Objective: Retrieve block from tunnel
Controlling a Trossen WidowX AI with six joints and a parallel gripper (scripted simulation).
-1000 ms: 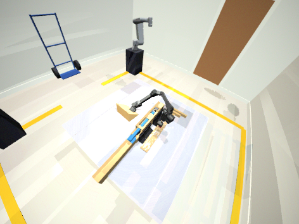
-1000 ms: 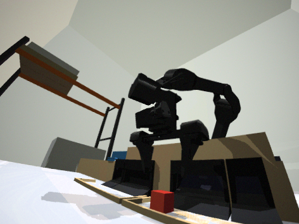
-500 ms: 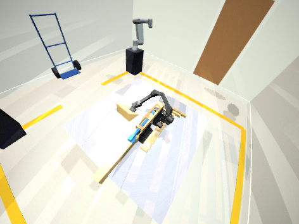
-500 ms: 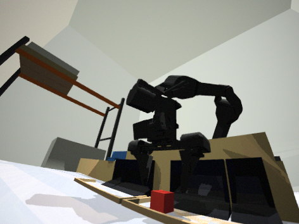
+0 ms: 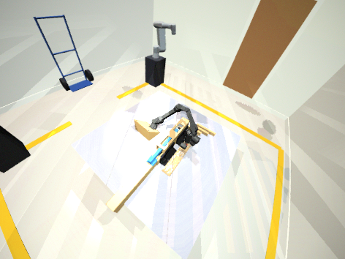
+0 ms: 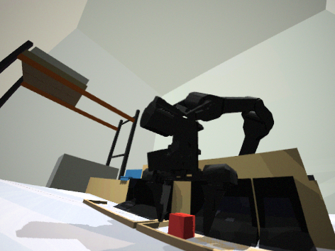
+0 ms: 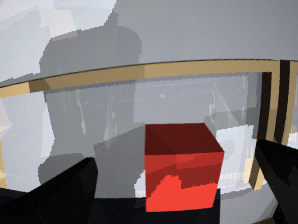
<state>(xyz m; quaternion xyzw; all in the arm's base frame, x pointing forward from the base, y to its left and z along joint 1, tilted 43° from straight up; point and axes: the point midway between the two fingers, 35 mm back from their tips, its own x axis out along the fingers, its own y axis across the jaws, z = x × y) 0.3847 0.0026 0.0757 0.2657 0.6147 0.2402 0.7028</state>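
The small red block point(image 6: 181, 225) point(image 7: 181, 182) rests outside the wooden tunnel point(image 6: 280, 163), in a shallow tray with a wooden rim point(image 6: 165, 238) point(image 7: 107, 76) in front of the tunnel's dark side openings. My gripper point(image 6: 184, 227) point(image 7: 180, 159) is open and points down, its fingers low on either side of the block. In the wrist view there is a gap between the block and each finger, wider on the left. Nothing is held. Blue parts point(image 5: 157, 156) point(image 6: 133, 174) show along the tunnel; whether they belong to the cage or handle I cannot tell.
A long wooden beam point(image 5: 133, 188) runs from the tunnel's near end. Short wooden rods point(image 5: 207, 129) lie beyond the arm. A tan wedge-like piece point(image 5: 145, 129) stands beside the arm's base. The tunnel wall stands close behind the fingers, and the tray's low rim lies around the block.
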